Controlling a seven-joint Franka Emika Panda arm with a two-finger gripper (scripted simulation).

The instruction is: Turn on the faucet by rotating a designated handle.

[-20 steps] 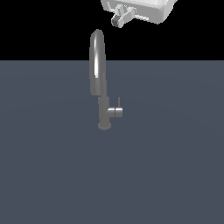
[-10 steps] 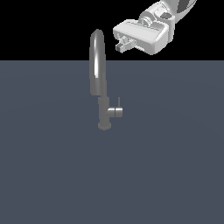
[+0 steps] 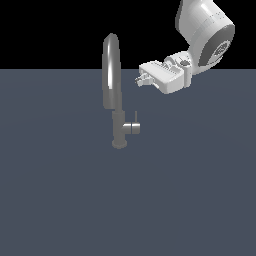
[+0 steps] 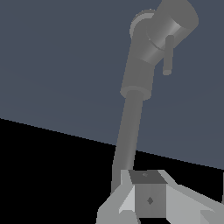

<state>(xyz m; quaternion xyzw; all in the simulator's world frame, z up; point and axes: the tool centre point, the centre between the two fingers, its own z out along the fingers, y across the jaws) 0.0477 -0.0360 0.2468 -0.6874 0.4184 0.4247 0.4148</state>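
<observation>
The faucet (image 3: 114,85) is a tall grey gooseneck on a round base, standing on the dark blue-grey surface (image 3: 65,190). The handle (image 3: 132,128) is a short cylinder jutting from the column toward the exterior view's right, with a thin pin lever (image 3: 136,118) pointing up. My white gripper (image 3: 141,79) hovers above and to the right of the handle, beside the spout, touching neither. Its fingers look closed together with nothing between them. In the wrist view the faucet (image 4: 130,127) runs toward the camera, the handle (image 4: 171,24) and pin (image 4: 168,56) lie beyond the fingertips (image 4: 148,199).
The white arm's wrist and forearm (image 3: 205,32) reach in from the exterior view's upper right. The flat surface extends around the faucet on all sides, and black background lies behind it.
The gripper has come down from the upper edge of the exterior view, toward the faucet, and now sits level with the spout's upper part. The faucet and handle have not moved.
</observation>
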